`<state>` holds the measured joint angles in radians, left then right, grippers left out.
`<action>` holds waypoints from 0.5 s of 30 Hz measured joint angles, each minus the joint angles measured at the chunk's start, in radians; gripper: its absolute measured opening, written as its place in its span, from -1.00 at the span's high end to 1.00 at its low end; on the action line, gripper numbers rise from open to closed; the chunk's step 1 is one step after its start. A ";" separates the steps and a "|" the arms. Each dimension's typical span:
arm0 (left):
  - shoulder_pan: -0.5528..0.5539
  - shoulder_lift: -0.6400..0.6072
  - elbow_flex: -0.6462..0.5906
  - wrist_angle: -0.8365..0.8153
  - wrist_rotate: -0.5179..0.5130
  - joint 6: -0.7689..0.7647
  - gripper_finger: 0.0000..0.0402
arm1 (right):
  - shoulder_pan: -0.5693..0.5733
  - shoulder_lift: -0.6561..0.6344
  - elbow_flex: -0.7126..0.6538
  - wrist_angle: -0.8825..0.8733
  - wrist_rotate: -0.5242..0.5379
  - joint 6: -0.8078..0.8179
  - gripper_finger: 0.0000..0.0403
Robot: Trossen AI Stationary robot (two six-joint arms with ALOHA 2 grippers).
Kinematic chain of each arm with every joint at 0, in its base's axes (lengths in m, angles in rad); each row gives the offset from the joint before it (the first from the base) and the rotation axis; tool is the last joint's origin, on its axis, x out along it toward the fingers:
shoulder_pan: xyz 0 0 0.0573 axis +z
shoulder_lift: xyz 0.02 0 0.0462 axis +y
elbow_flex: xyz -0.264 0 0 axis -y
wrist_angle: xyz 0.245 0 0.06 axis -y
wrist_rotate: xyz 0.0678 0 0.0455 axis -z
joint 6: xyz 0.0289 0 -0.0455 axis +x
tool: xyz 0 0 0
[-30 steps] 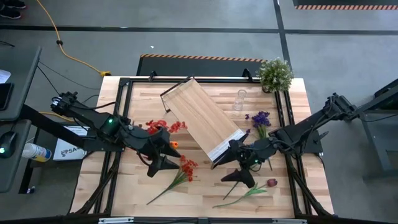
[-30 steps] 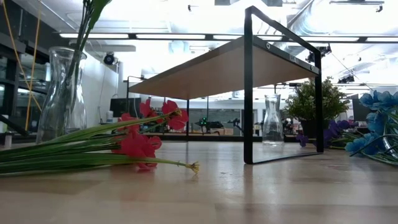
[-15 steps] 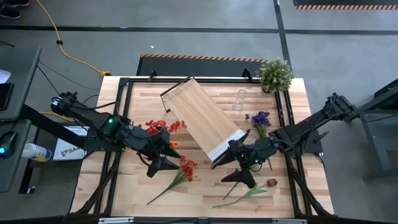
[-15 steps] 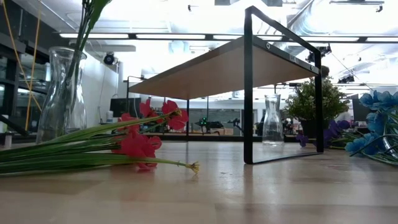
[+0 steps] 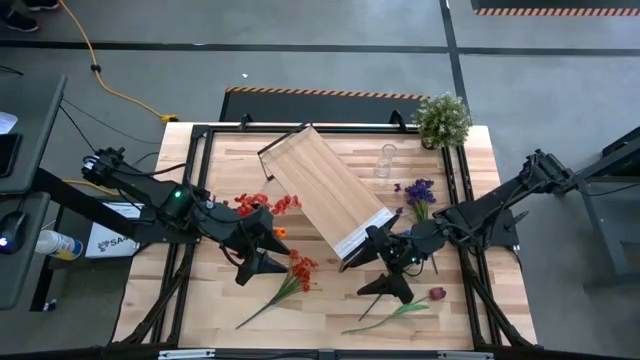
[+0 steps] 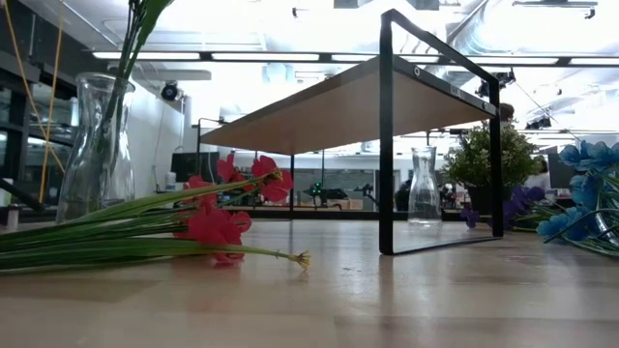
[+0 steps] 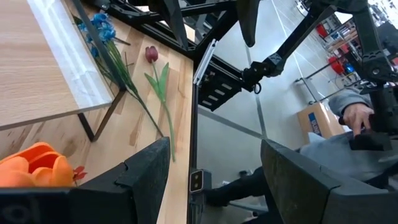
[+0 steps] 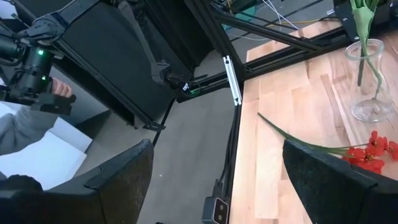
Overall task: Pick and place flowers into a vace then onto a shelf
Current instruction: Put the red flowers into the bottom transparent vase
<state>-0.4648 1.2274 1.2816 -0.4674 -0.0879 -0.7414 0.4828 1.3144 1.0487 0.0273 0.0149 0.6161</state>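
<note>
Left claw [image 5: 262, 266] open, lower left by red flowers [image 5: 297, 270]; right claw [image 5: 390, 288] open, lower right below shelf [image 5: 325, 188].

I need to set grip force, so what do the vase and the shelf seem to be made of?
The vase looks like clear glass: glossy, with green stems and the room showing through its wall. The shelf looks like pale, matte wood planks, with visible grain lines, on a thin black frame that is probably painted metal. A white strip edges one short end; its material cannot be told.
</note>
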 joint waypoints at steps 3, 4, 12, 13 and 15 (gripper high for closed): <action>0.000 0.000 0.000 -0.002 0.000 0.000 -0.41 | 0.000 0.000 0.000 0.000 0.000 -0.012 -0.71; 0.000 0.000 0.000 -0.006 0.000 0.000 -0.41 | 0.000 0.000 0.000 0.000 0.000 -0.017 -0.71; 0.000 0.000 0.000 -0.006 -0.005 0.002 -0.41 | 0.000 0.000 0.000 0.000 -0.002 -0.041 -0.71; 0.000 0.000 0.000 -0.005 -0.005 0.001 -0.41 | 0.000 0.000 0.000 0.000 -0.003 -0.041 -0.71; 0.000 0.000 0.000 -0.006 -0.006 -0.021 -0.41 | 0.000 0.000 0.000 0.000 -0.007 -0.041 -0.71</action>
<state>-0.4648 1.2274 1.2816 -0.4735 -0.0937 -0.7624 0.4828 1.3144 1.0485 0.0273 0.0078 0.5751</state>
